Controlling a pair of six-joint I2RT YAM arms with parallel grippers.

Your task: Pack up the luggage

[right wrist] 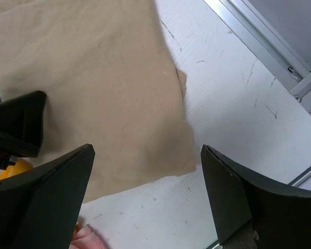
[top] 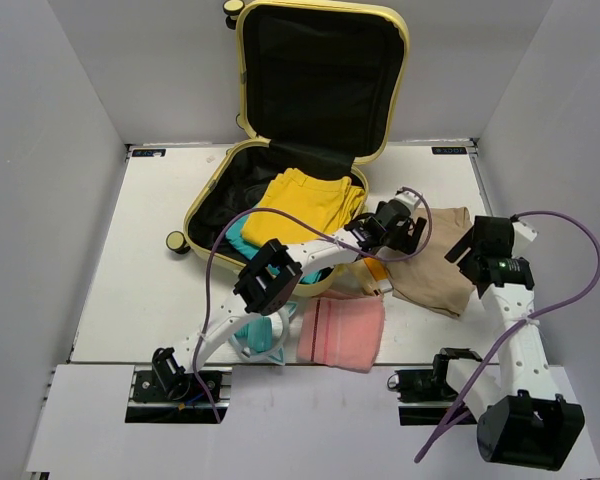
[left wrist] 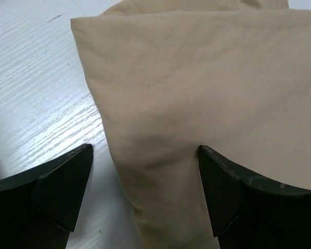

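Left end effector (left wrist: 145,171) and right end effector (right wrist: 147,171) both apart over tan cloth (left wrist: 197,78); my left arm (top: 310,255) hides luggage (top: 320,80) straight ahead, contents probably clothes.

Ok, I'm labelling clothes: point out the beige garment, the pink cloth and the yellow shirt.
beige garment (left wrist: 197,78), left wrist view, flat middle.
pink cloth (top: 342,332), top external view, centre.
yellow shirt (top: 305,200), top external view, folded middle.
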